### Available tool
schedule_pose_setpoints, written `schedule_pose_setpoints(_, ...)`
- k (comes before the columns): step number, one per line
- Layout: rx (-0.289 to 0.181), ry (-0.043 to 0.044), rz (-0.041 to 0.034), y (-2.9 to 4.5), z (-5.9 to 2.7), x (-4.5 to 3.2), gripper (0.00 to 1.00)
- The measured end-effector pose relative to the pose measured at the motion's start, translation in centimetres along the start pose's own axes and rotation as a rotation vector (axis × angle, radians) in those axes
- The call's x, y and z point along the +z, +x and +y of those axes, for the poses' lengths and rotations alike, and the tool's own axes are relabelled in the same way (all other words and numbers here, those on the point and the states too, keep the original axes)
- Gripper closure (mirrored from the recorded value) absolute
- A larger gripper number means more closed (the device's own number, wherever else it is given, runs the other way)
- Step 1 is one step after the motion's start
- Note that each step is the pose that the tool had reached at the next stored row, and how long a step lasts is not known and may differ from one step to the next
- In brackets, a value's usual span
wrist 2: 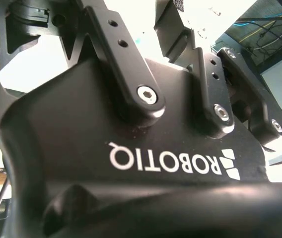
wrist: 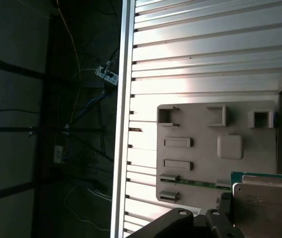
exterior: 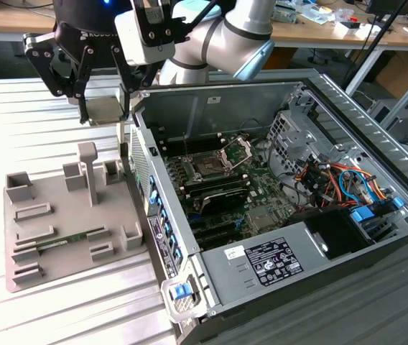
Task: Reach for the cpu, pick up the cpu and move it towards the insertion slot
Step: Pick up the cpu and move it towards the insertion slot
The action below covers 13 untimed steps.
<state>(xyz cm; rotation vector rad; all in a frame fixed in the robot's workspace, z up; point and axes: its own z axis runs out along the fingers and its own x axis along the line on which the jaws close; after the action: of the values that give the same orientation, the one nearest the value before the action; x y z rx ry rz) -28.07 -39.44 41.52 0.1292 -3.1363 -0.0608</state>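
Observation:
The cpu (exterior: 105, 108), a pale silvery square chip, hangs in the air between the fingers of my black gripper (exterior: 105, 115), which is shut on it. It is held above the far end of the grey fixture tray (exterior: 67, 215), just outside the computer case's wall, at the exterior view's upper left. In the first wrist view the cpu (wrist: 265, 203) shows its metal top and a green rim. The insertion slot (exterior: 215, 162), a square socket with a dark centre and its silver frame raised, lies on the motherboard inside the case, toward the exterior view's right of the gripper.
The open computer case (exterior: 312, 266) has a tall near wall (exterior: 138, 144) between gripper and socket. Cables and drive bays (exterior: 333, 180) fill its right side. The tray carries upright posts (exterior: 87, 169) and a green memory stick (exterior: 64, 243). Everything rests on a slatted metal table (exterior: 17, 122).

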Motion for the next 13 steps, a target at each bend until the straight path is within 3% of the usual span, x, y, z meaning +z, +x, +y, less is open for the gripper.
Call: schedule_pose_setpoints(13,0.0,0.0,0.0,-0.4,-0.03,0.0,0.45)
